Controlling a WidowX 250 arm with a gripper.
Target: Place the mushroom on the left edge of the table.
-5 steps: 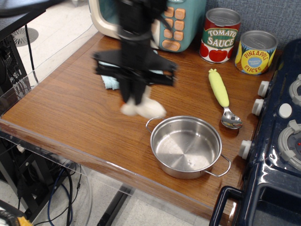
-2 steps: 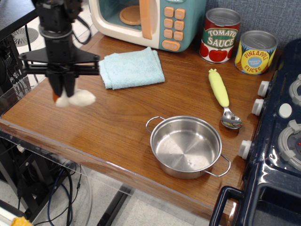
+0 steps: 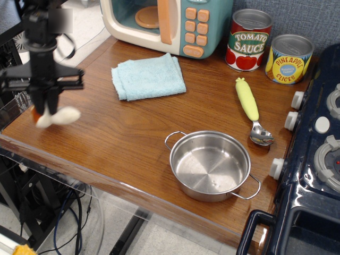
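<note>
My gripper (image 3: 43,109) hangs over the left edge of the brown wood-grain table (image 3: 106,143), its fingers shut on the mushroom (image 3: 57,116). The cream-white stem sticks out to the right below the fingers, and a sliver of the reddish-brown cap shows at their left. I cannot tell whether the mushroom touches the tabletop or hangs just above it. The arm rises straight up from the gripper and hides part of the table's left edge.
A light blue cloth (image 3: 149,76) lies at the back middle, in front of a toy microwave (image 3: 170,24). A steel pot (image 3: 211,164) sits near the front edge. A yellow-green-handled spoon (image 3: 251,109), two cans (image 3: 249,40) and a dark blue toy stove (image 3: 313,159) fill the right side.
The gripper has carried the mushroom from beside the pot leftward across the table to its left edge, uncovering the cloth. It stays shut on the mushroom.
</note>
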